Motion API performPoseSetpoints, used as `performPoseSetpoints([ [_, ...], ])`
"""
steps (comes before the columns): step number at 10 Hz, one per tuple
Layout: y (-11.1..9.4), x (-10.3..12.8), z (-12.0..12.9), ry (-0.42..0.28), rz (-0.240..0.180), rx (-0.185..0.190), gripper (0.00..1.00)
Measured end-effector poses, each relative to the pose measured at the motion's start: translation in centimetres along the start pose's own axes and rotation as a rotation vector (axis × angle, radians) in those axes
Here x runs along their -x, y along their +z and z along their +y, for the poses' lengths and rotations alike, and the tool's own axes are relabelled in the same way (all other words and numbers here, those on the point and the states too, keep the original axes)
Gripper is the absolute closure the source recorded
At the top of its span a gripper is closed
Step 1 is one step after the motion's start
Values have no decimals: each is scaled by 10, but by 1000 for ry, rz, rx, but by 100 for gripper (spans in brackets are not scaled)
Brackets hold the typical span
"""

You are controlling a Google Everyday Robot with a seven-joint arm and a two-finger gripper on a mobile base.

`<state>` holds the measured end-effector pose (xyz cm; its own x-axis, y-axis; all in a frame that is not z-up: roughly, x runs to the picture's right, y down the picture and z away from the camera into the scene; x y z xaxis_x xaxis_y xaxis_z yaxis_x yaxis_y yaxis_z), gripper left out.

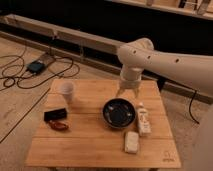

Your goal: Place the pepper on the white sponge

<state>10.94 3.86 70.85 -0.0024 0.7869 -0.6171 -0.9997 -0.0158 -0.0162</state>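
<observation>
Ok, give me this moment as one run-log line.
pincer: open, empty, hanging behind dark bowl | pepper: left side, by black block | white sponge: front right, nothing on it | pepper not yet picked

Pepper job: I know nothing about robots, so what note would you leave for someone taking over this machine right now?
Tool: open and empty, hanging over the far edge of the table, behind the dark bowl.
Pepper: lying at the left side, just in front of the black block.
White sponge: front right, nothing on it.
Done: nothing yet.
Left: grasp the pepper, carry it across, set it on the sponge.
</observation>
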Motion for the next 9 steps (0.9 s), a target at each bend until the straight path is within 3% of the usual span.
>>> performPoseSetpoints([
  [3, 0, 0, 0, -1, 0, 0, 35],
  [4, 3, 0, 6, -30, -1, -9, 35],
  [9, 11, -24, 103, -333, -25, -29, 35],
])
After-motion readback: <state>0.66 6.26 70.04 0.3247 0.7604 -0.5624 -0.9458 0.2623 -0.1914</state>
